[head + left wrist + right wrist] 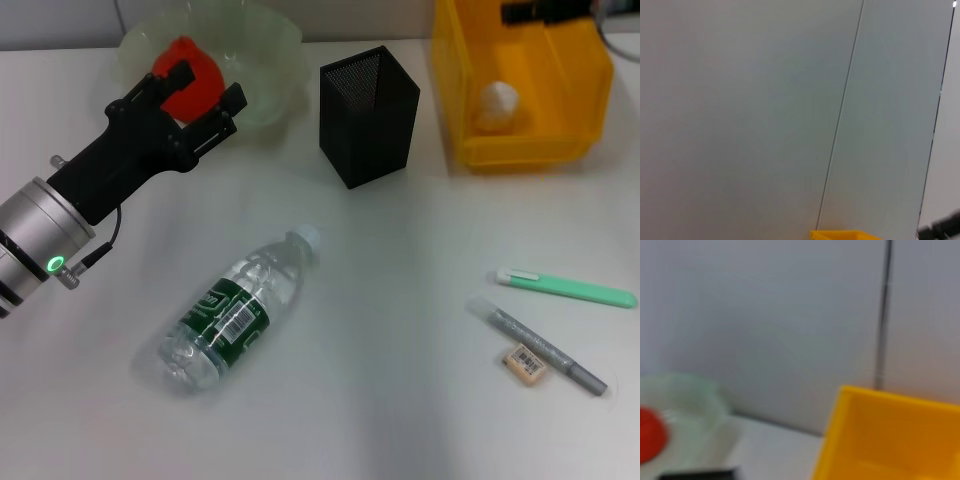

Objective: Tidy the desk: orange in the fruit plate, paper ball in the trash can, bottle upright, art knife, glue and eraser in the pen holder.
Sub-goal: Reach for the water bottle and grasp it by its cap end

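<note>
Bottle (235, 315) lying on its side on the tabletop (400, 420), nearest the camera, on the near side of the left end effector (205, 92). Eraser (525, 362) touching a grey pen (545, 347), green art knife (566, 287) just beyond, all well right of it. Left end effector fingers spread wide above the orange (190, 75) in the fruit plate (265, 60). Pen holder (368, 115) upright to its right. Paper ball (497, 106) inside the trash can (520, 85), beneath the right end effector (545, 10); cannot tell its opening.

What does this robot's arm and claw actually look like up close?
The left gripper is matte black and angular, with blocky flat fingers. Its arm is a silver metal cylinder with black bands, a glowing green ring light and a thin black cable. Of the right gripper, only a black piece shows.
</note>
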